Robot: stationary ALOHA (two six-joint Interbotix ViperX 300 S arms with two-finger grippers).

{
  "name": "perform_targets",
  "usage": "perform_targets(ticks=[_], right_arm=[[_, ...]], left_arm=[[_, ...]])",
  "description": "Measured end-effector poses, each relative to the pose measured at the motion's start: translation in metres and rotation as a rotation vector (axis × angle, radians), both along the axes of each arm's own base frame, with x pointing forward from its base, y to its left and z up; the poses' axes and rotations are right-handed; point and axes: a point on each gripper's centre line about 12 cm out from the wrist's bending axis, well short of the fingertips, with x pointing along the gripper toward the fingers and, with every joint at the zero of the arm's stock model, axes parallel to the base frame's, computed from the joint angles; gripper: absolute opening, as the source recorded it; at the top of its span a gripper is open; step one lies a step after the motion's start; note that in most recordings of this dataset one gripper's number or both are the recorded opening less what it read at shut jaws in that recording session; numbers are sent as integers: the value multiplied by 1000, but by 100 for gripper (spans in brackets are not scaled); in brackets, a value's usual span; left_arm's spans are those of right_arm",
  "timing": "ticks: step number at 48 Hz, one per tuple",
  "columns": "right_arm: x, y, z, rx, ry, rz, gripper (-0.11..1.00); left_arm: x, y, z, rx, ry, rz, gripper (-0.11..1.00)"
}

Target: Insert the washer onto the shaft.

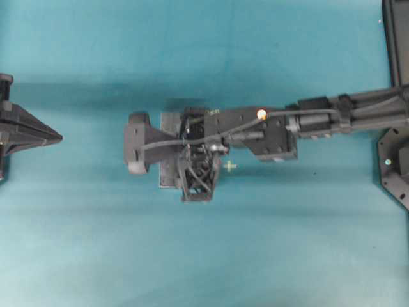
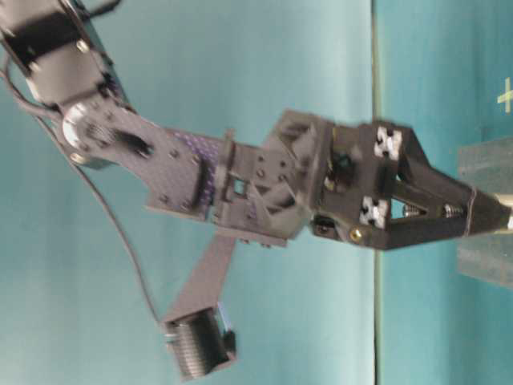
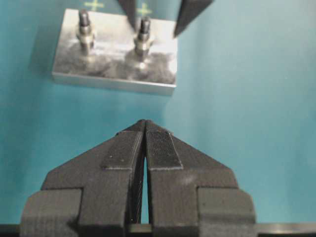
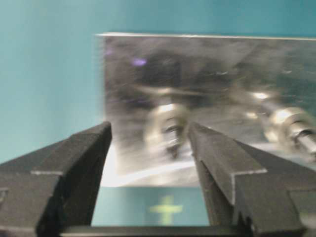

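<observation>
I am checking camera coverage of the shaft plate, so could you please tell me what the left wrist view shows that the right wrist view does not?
Left wrist view alone: the shut left pincer and the whole metal plate from a distance, both shafts upright. Right wrist view alone: a blurred close-up between the open right pincer fingers, aligned around one shaft. Both share the plate, its two threaded shafts, the teal table and a yellow cross mark.
</observation>
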Motion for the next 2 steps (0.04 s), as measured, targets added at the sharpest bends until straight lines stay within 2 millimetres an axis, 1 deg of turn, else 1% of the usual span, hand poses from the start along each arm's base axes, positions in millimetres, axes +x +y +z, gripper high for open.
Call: perform_targets(ticks=[2], right_arm=[[0, -6, -4, -7, 6, -9, 66]], left_arm=[[0, 0, -1, 0, 2, 0, 0]])
